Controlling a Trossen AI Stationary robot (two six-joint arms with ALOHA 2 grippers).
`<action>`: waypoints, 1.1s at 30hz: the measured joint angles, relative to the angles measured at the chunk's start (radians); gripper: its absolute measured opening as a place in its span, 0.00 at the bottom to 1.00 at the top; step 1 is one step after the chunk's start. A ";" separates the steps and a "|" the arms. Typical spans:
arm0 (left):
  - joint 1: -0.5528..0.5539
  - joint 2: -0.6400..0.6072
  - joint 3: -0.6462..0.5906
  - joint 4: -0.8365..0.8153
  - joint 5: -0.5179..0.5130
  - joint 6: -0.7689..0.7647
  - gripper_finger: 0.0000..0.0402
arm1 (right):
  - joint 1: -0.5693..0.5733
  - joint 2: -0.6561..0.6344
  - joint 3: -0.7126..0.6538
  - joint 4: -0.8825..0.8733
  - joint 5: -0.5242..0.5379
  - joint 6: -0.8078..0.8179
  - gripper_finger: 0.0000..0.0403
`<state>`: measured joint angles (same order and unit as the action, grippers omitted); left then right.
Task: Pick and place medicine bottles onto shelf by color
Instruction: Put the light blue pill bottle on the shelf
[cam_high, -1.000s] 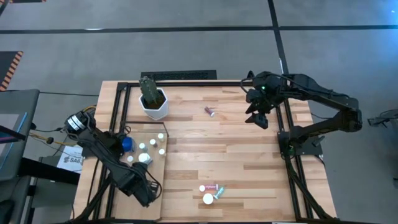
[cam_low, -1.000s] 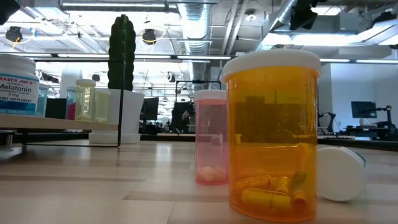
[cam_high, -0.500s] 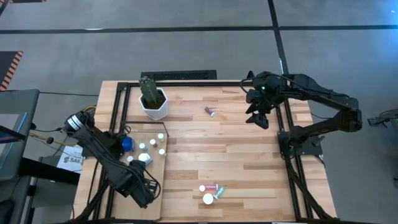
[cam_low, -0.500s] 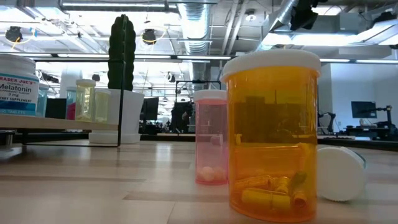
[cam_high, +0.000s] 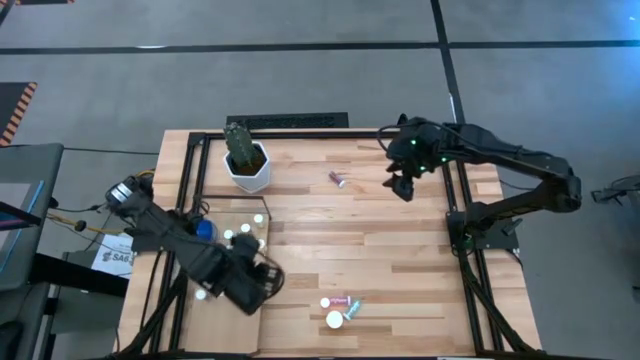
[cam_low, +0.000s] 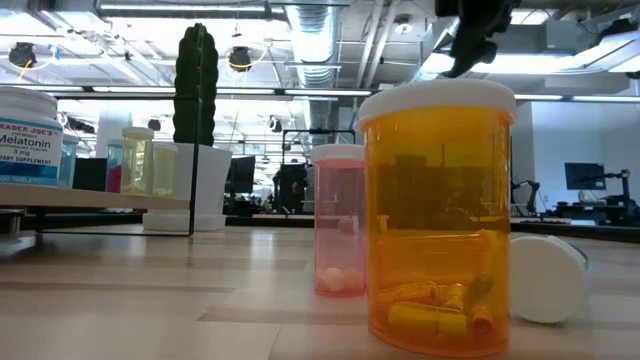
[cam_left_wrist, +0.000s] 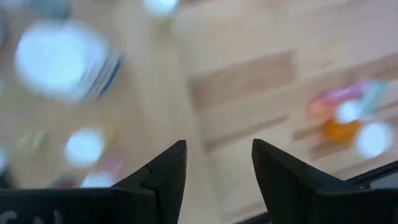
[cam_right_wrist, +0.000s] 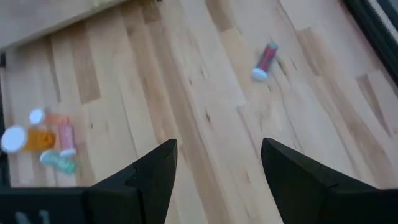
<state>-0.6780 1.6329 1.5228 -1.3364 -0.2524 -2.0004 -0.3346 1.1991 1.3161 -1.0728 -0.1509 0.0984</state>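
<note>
Several white-capped medicine bottles (cam_high: 245, 229) stand on the pale shelf (cam_high: 235, 335) at the table's left. My left gripper (cam_high: 256, 281) hangs open above the shelf's right edge, nothing between its fingers (cam_left_wrist: 163, 174). A small group of bottles (cam_high: 338, 305) sits on the table near the front: an amber one (cam_low: 440, 215) and a pink one (cam_low: 340, 220) stand upright, and a white-capped one (cam_low: 548, 278) lies on its side. A lone red bottle (cam_right_wrist: 264, 60) lies on its side at mid-far table. My right gripper (cam_high: 400, 186) is open in the air to that bottle's right.
A white hexagonal pot with a cactus (cam_high: 247, 165) stands at the far left, behind the shelf. A large blue-lidded jar (cam_high: 205, 230) stands on the shelf's left side. Bare wooden tabletop (cam_high: 380, 250) lies between the two arms.
My left gripper has risen from the shelf's near end and swung toward the table's right and far edges, tipping more steeply downward, still open. My right gripper has shifted a little toward the table's left, toward the lone red bottle. No bottle has moved.
</note>
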 joint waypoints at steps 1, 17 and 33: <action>0.017 0.000 0.014 0.001 -0.030 0.040 0.42 | -0.004 0.000 -0.016 0.029 0.000 0.003 0.63; 0.264 -0.001 0.160 -0.008 -0.187 0.602 0.42 | -0.039 0.149 -0.125 0.436 0.026 0.212 0.63; 0.273 -0.067 0.293 -0.234 -0.231 0.833 0.42 | -0.140 0.536 -0.125 0.651 0.029 0.373 0.63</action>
<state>-0.4046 1.5660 1.8157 -1.5704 -0.4830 -1.1676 -0.4747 1.7355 1.1913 -0.4218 -0.1223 0.4718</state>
